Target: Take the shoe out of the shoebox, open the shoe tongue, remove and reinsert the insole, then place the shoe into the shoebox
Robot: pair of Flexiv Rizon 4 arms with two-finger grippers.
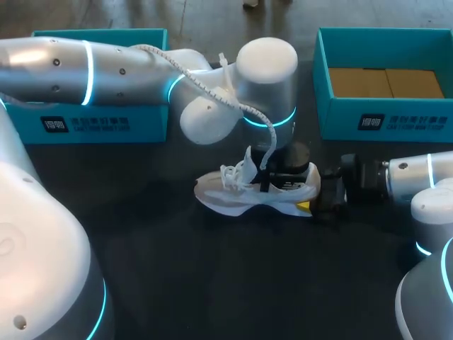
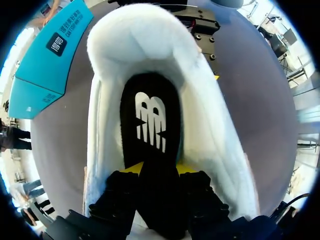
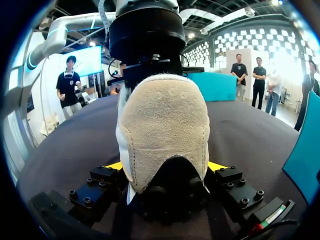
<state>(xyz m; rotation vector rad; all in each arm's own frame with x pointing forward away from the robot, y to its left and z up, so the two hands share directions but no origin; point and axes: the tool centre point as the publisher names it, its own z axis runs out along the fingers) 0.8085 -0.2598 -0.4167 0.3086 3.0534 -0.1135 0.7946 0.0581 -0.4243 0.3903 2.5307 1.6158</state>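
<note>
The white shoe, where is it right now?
In the head view the shoe lies mid-table, outside both teal shoeboxes, its heel gripped by the right claw.

1. The white shoe (image 1: 248,197) rests sole-down on the dark table (image 1: 177,269), with its laces loose on top.
2. The left gripper (image 1: 276,177) is positioned directly over the shoe's collar.
3. The right gripper (image 1: 311,195) is at the shoe's heel, with one yellow tip against the sole.
4. The closed teal shoebox (image 1: 92,124) stands behind the shoe, toe side.
5. The open teal shoebox (image 1: 382,120) stands behind the shoe, heel side.
</note>
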